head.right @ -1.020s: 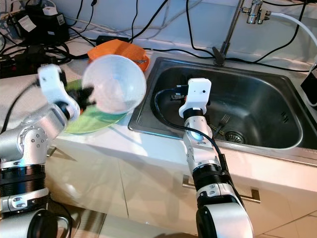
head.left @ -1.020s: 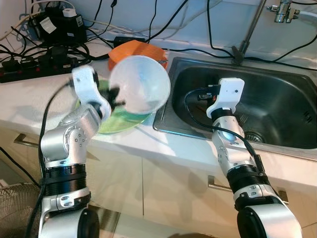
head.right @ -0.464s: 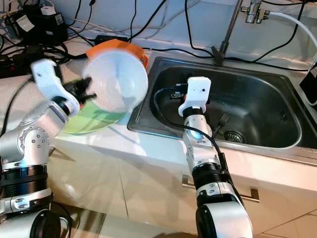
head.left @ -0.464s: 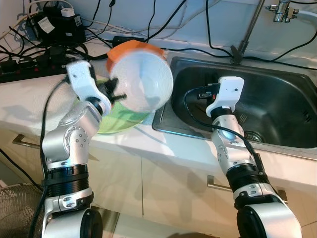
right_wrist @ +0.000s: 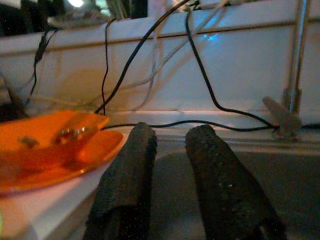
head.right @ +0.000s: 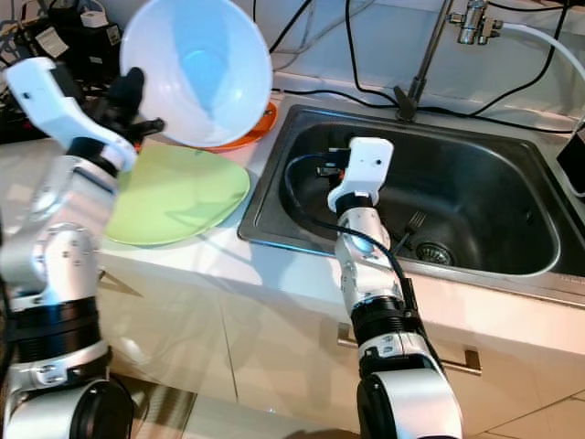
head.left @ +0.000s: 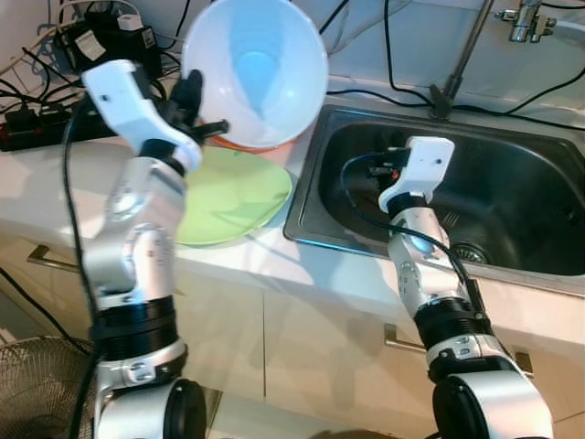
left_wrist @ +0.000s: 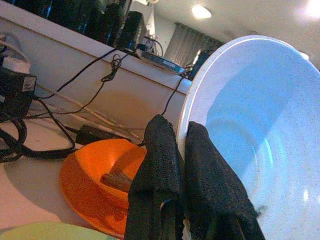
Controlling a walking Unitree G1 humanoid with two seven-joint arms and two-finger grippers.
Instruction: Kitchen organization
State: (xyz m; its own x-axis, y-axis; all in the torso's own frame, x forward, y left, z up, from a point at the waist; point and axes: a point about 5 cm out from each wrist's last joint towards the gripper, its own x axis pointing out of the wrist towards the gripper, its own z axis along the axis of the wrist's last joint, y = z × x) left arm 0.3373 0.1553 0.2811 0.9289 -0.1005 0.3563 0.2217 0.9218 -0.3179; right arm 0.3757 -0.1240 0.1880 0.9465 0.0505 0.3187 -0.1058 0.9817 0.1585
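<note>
Head cameras: the left gripper [head.left: 203, 108] lifts a white bowl [head.left: 256, 69] by its rim, tilted mouth-forward above an orange dish [head.right: 239, 135] and a green plate [head.left: 233, 195] on the counter [head.left: 46, 174]; the right gripper [head.left: 375, 174] hovers over the steel sink [head.left: 512, 197]. Left wrist: both black fingers [left_wrist: 157, 165] pinch the bowl's rim, one inside, one outside; the orange dish sits beyond. Right wrist: its fingers [right_wrist: 125, 175] stand slightly parted, holding nothing, above the sink's edge.

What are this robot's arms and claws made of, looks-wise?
Both arms are silver metal tubes with black ring joints. Each wrist carries a white boxy housing, with black cables looping along it. The left gripper and right gripper each have two long black fingers with a rough, textured surface.
</note>
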